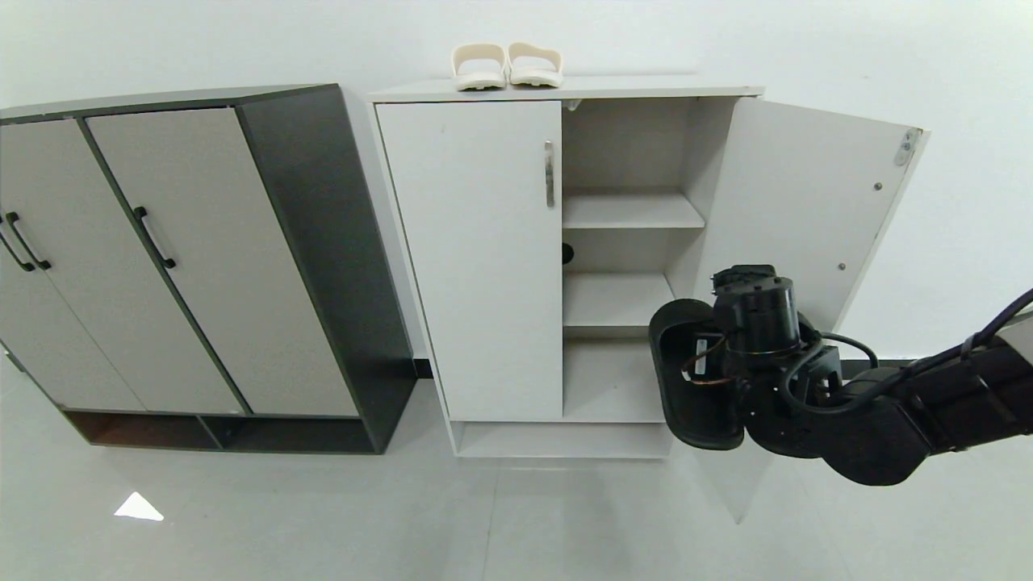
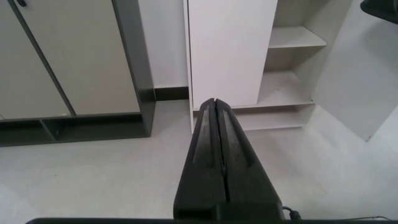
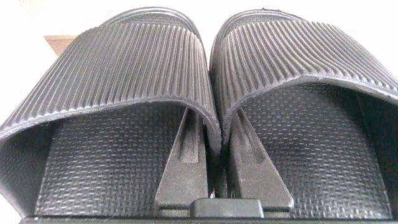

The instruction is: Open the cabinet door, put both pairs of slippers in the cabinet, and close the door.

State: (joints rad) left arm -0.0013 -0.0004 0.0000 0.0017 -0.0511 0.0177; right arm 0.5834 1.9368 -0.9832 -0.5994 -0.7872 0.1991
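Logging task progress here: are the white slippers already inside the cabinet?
No, the white slippers sit side by side on top of the white cabinet, above its closed left door.

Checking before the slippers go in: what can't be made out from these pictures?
- Head view: the shut left door hides that half of the white cabinet; a dark object peeking past its edge is unidentifiable.
- Head view: the right arm covers part of the black slippers.
- Right wrist view: the black slippers around the right end effector block nearly everything ahead.
- Head view: the picture's left edge cuts off the grey cabinet.
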